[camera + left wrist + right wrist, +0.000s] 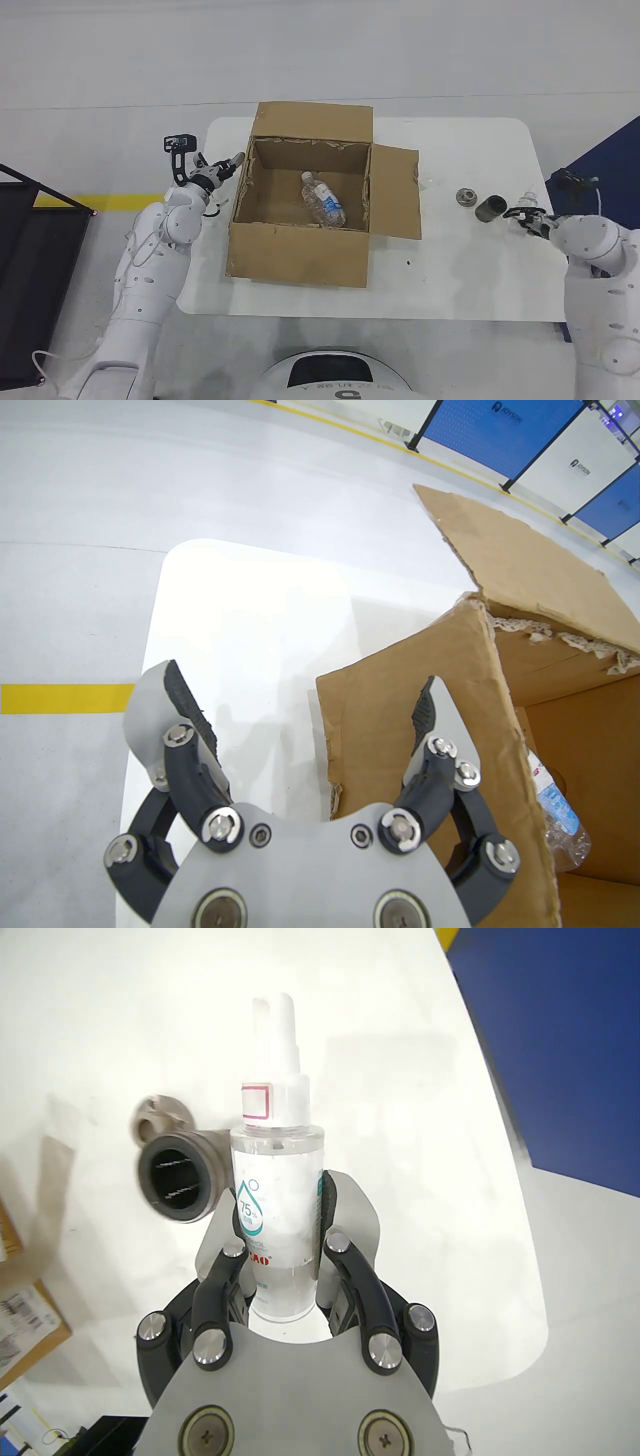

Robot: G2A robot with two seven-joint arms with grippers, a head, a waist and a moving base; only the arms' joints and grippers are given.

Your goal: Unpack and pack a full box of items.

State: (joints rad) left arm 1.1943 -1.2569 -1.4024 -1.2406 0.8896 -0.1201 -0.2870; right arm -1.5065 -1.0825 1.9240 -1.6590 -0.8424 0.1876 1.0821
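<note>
An open cardboard box [310, 255] stands on the white table [470, 280], with a clear plastic water bottle [323, 199] lying inside it. That water bottle [557, 815] also shows past the box wall [400, 720] in the left wrist view. My left gripper [232, 163] is open at the box's left side, its fingers [192, 710] both outside the left wall without touching it. My right gripper [523, 214] is at the table's right end, shut on a clear spray bottle [277, 1188] with a white pump top.
A dark cylindrical part [489, 209] and a small round metal piece [466, 197] lie on the table just left of the right gripper. The box's right flap [395, 190] lies folded outward. A black rack [35, 260] stands left of the table.
</note>
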